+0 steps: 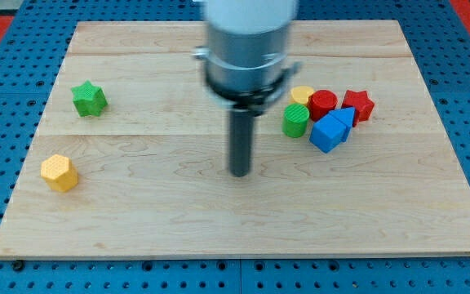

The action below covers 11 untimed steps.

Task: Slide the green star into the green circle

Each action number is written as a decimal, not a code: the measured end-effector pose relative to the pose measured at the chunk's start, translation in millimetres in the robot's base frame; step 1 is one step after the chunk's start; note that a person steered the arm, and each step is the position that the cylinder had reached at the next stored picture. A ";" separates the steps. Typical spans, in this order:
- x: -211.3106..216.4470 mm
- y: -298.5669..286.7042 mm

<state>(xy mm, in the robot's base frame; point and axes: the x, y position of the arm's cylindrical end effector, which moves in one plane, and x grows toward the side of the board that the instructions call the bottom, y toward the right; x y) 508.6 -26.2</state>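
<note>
The green star (89,98) lies at the board's left, far from everything else. The green circle (295,121), a short cylinder, stands right of centre at the left edge of a cluster. My tip (239,173) rests on the board below and left of the green circle, well apart from it and far right of the green star. It touches no block. The rod's wide upper body hides part of the board's top centre.
Beside the green circle are a yellow heart (302,95), a red cylinder (323,103), a red star (358,105) and two blue blocks (328,132) (343,118). A yellow hexagon (59,173) lies at lower left. The wooden board (219,233) sits on a blue pegboard.
</note>
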 end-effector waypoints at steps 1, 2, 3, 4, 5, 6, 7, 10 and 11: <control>-29.6 -44.9; -46.2 -50.5; -46.2 -68.4; -46.2 -79.5; -39.3 -84.8; -25.8 -136.5; -64.2 -176.9; -160.2 -171.4; -153.3 -146.6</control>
<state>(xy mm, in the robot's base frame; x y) 355.3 -172.8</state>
